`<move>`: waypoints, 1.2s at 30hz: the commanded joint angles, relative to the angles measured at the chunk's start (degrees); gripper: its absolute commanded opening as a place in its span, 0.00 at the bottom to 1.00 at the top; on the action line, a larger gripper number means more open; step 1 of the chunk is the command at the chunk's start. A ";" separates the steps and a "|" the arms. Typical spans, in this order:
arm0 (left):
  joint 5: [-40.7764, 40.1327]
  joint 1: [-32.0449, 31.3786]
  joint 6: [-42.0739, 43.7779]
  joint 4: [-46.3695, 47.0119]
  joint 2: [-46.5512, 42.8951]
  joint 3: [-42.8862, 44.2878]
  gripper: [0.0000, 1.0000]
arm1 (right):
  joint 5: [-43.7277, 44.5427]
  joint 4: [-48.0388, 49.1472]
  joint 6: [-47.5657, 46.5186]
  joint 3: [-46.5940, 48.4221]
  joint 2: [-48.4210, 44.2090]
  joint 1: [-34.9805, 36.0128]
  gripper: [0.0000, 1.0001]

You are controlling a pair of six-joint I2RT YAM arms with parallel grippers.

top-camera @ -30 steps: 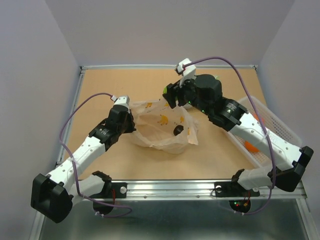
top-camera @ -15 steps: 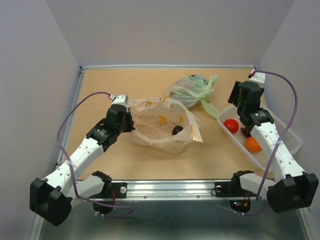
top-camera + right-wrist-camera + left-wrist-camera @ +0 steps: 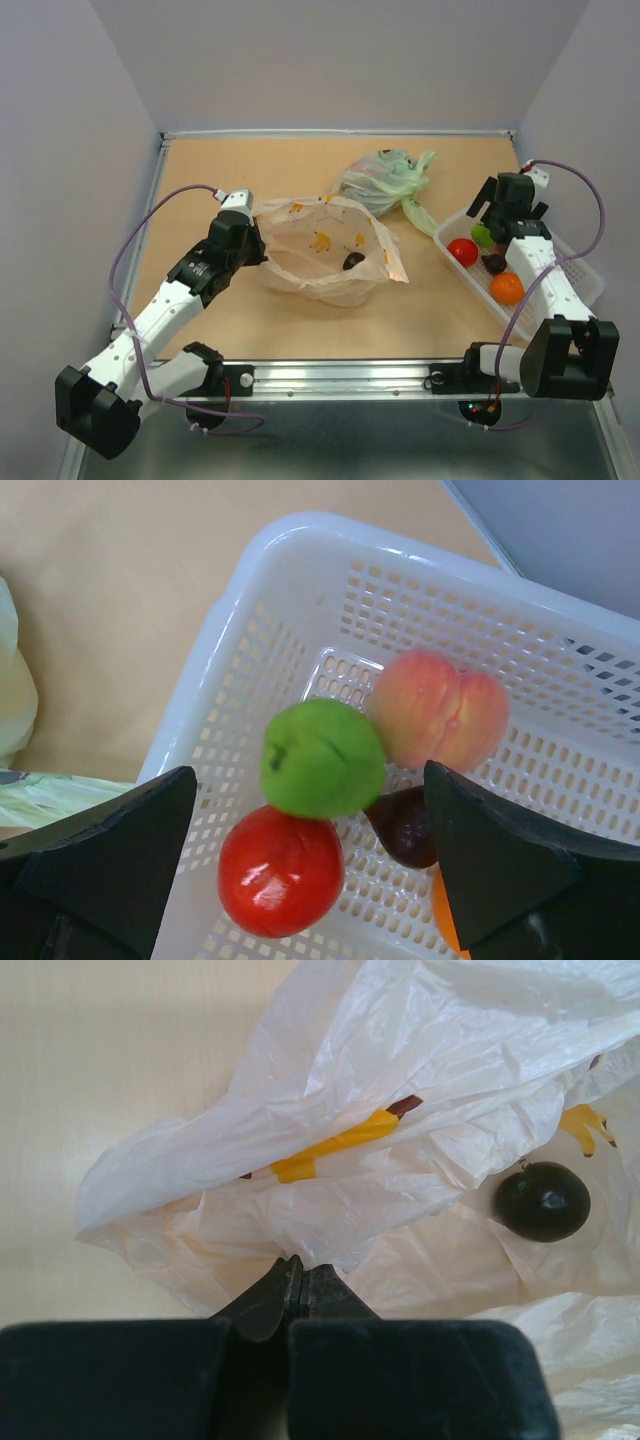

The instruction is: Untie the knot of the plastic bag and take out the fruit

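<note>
Plastic bag (image 3: 300,222): the thin whitish one lies in the middle of the table (image 3: 230,170), crumpled, its mouth spread wide and facing up.
Print on the bag: yellow-orange shapes with brown tips (image 3: 340,1140). They read as little pictures, and I cannot make out any letters.
Inside the bag: one dark, glossy round fruit (image 3: 541,1201) sits on the bottom film towards the right side.
Left gripper (image 3: 300,1272): its fingers are pressed together on the near left edge of the plastic bag, with the film bunched at the tips.
Right gripper (image 3: 310,775): it is spread wide over the far end of the basket, with nothing between its fingers.
Basket (image 3: 280,540): white perforated plastic, at the right edge of the table, well apart from the plastic bag.
Fruit in the basket: a green one (image 3: 322,757) touches a peach (image 3: 440,720), with a red one (image 3: 280,870) just beside it. A small dark one (image 3: 405,825) is tucked between them, and an orange one (image 3: 507,288) lies nearer the arm bases.
Green bag (image 3: 385,180): pale and translucent, bunched up behind the plastic bag, with a tail pointing towards the basket.
</note>
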 commanded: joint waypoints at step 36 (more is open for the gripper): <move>-2.25 0.17 0.39 -0.24 1.20 5.03 0.00 | -18.06 -1.75 -15.58 28.69 17.86 64.48 0.84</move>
